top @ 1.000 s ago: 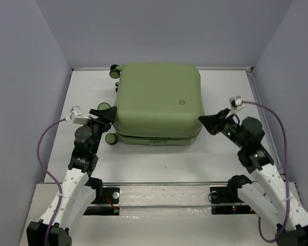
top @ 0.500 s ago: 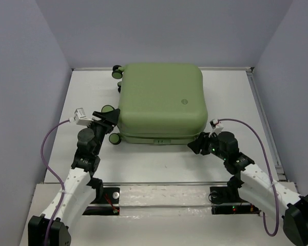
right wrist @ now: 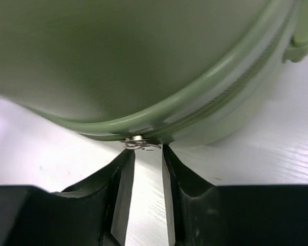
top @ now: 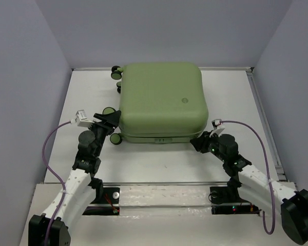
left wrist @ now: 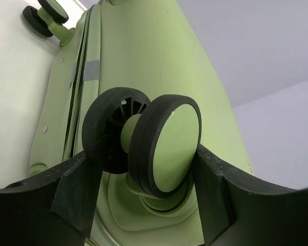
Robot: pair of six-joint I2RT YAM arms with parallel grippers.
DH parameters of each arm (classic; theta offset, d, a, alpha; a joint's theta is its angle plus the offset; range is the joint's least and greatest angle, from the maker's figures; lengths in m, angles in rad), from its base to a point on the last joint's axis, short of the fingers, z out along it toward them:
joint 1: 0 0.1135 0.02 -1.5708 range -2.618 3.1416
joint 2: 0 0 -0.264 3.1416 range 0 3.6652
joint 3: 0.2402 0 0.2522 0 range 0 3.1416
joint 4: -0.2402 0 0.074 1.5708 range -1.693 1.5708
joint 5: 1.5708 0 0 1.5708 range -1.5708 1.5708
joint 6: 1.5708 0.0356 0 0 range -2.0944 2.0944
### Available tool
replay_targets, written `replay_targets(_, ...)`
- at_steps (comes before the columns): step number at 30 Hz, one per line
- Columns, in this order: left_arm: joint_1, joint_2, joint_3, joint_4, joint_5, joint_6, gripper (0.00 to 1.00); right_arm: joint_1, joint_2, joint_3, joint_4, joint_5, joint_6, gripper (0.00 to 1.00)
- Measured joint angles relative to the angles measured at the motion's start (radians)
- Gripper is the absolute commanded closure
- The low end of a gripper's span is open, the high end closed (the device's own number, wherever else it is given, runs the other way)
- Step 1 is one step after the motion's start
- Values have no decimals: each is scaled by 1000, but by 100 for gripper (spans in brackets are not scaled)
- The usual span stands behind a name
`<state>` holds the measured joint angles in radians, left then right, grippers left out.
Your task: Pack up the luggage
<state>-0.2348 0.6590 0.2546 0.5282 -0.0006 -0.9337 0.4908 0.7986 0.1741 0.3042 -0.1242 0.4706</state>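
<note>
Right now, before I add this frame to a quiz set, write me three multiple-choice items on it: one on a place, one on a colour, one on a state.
1. Where is the left gripper?
A. on the lid
B. at a caster wheel on the near left corner
C. at the far right corner

2. What colour is the luggage shell?
A. pale green
B. blue
C. red

3. How does the luggage lie?
A. wide open
B. standing upright
C. closed, lying flat

Key: 1 B, the left wrist view shows the gripper's fingers on either side of the wheel. 2 A, the shell is green in every view. 3 C, the top view shows it flat with both shells together.
</note>
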Motion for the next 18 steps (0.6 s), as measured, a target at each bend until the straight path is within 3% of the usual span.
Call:
replay_targets(2, -1, 0, -5, 6, 0, 0, 94, 0, -3, -13, 35, -16, 1, 72)
replay_targets(4, -3, 0, -13, 14, 0, -1, 94, 0, -11, -14, 73, -34, 0, 82)
replay_targets(6, -7, 0, -19, 16, 2, -2, 94, 5, -26, -14, 101, -49, -5, 84)
replay_targets(9, -14, 1, -21, 16, 5, -2, 94, 7, -48, -14, 132, -60, -3, 65)
replay_targets(10, -15, 1, -21, 15, 6, -2, 94, 7, -58, -12, 133, -60, -5, 54)
replay_targets(14, -20, 1, -21, 14, 11, -1, 94, 8, -93, -11, 107, -53, -2, 43)
replay_targets(18, -26, 1, -21, 14, 16, -1, 94, 8, -153, -11, 53, -13, 13, 42)
